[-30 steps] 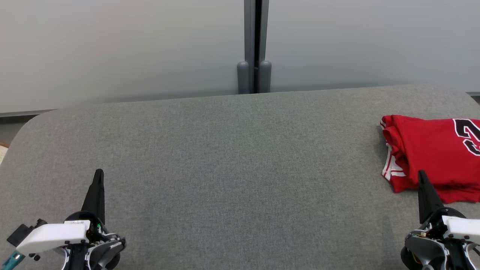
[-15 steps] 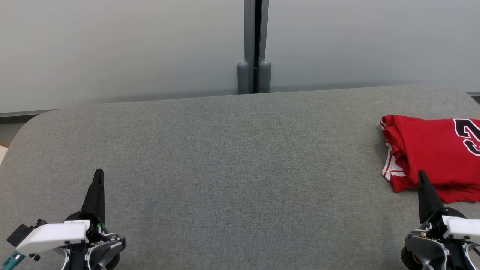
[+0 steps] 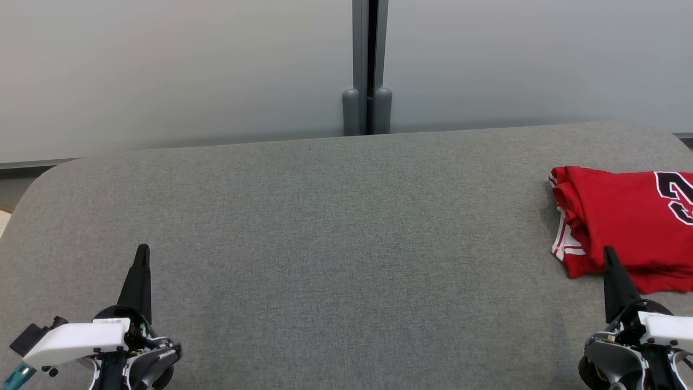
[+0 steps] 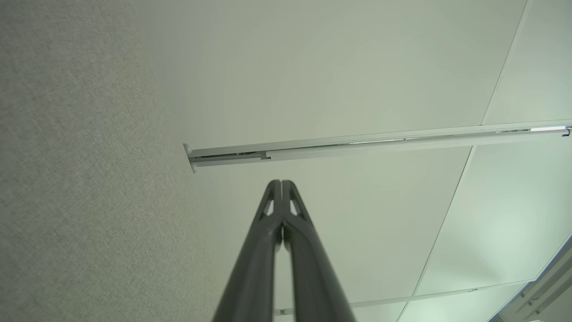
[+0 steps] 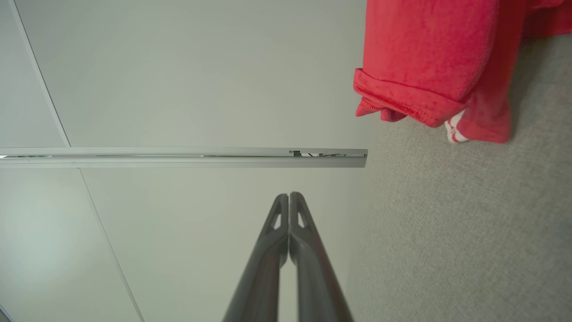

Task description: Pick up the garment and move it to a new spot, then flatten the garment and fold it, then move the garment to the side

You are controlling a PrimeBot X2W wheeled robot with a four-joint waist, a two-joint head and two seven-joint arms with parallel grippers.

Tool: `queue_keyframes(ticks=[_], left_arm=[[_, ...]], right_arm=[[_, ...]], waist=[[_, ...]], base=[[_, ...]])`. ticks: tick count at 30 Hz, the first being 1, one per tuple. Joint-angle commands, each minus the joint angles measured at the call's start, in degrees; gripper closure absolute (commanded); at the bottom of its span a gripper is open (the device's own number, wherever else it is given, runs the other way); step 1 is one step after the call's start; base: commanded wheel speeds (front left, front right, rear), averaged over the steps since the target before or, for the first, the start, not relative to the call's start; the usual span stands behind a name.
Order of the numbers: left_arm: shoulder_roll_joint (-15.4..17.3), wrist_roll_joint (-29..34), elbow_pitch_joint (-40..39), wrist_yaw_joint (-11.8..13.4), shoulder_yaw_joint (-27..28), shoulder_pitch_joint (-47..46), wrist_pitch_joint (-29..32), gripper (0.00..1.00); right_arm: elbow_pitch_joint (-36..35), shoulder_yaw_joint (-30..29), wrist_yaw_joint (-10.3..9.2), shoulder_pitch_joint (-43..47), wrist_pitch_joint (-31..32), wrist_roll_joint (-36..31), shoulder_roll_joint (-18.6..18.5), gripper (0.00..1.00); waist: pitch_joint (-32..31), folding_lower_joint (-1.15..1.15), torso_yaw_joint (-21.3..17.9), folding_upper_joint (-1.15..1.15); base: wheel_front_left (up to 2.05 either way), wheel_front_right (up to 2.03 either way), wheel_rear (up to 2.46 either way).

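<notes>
The garment [image 3: 628, 222] is a red jersey with white trim and a black number, folded at the far right of the grey fabric table [image 3: 335, 227], partly cut off by the head view's edge. My right gripper [image 3: 609, 250] stands shut at the lower right, its tip in front of the garment's near edge, holding nothing. The right wrist view shows the garment [image 5: 429, 67] at the upper right, apart from the closed right gripper [image 5: 289, 195]. At the lower left my left gripper [image 3: 142, 248] is shut and empty, far from the garment; its fingers meet in the left wrist view [image 4: 281, 182].
A pale wall with a grey vertical post [image 3: 368, 65] rises behind the table's far edge. The table's rounded left corner [image 3: 38, 184] shows at the left.
</notes>
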Motion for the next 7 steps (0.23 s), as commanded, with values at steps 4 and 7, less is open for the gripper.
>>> queue_keyframes(ticks=[4, 7], left_arm=[[0.12, -0.11, 0.02, -0.23, 0.20, -0.44, 0.18, 1.00], [0.12, -0.11, 0.02, -0.23, 0.20, -0.44, 0.18, 1.00]], right_arm=[[0.06, 0.03, 0.00, -0.58, 0.26, 0.36, -0.02, 1.00], [0.06, 0.03, 0.00, -0.58, 0.26, 0.36, -0.02, 1.00]], waist=[[0.00, 0.00, 0.00, 0.00], [0.00, 0.00, 0.00, 0.00]], base=[[0.00, 0.00, 0.00], [0.00, 0.00, 0.00]])
